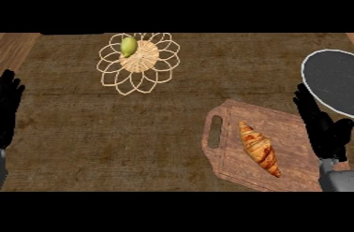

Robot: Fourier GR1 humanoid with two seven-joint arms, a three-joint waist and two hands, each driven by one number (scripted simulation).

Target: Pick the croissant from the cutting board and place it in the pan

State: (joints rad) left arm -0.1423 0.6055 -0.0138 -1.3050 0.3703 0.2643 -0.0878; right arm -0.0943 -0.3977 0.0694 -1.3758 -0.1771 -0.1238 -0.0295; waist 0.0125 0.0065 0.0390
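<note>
Golden-brown, the croissant (259,148) lies on the wooden cutting board (290,128) at the lower right of your head view, its long axis running slanted from upper left to lower right. You see it just to the left of the fingers of your right hand (319,126), near them but not touching. These fingers are straight and point upward, a little apart from each other, and they hold nothing. The right hand stands over the right part of the board. Beyond its fingertips, to the upper right, you find the dark pan (333,81) with a pale rim, partly cut by the edge of the view; nothing lies in the part you can see.

Your left hand (10,107) shows at the far left edge, fingers straight and upward, resting, well apart from the board. Up and to the right of those fingers sits a woven wicker trivet (138,62) shaped like a flower, with a green fruit (129,46) on its upper part. All things stand on the brown counter (104,133).
</note>
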